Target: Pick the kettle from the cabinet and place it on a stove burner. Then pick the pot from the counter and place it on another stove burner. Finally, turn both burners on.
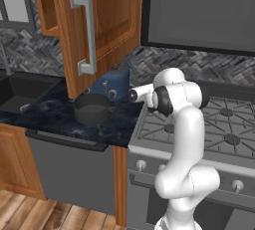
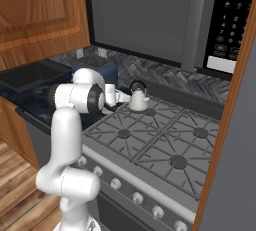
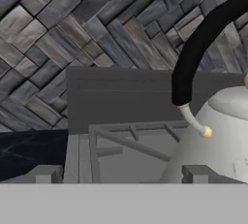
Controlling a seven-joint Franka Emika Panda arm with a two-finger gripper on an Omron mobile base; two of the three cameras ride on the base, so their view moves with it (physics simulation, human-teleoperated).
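With the kettle point(image 2: 138, 101) at the right of the frame on the rear burner point(image 2: 150, 111), I back my spread, empty gripper point(image 3: 118, 173) straight off, avoiding its handle point(image 3: 196, 53).

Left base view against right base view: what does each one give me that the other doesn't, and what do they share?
Left base view alone: the pot on the counter, in front of the blue toaster, and the cabinet door with its silver handle.

Right base view alone: the kettle standing on the rear left stove burner, and the microwave keypad.

Both: the arm, the grates and the front knobs.
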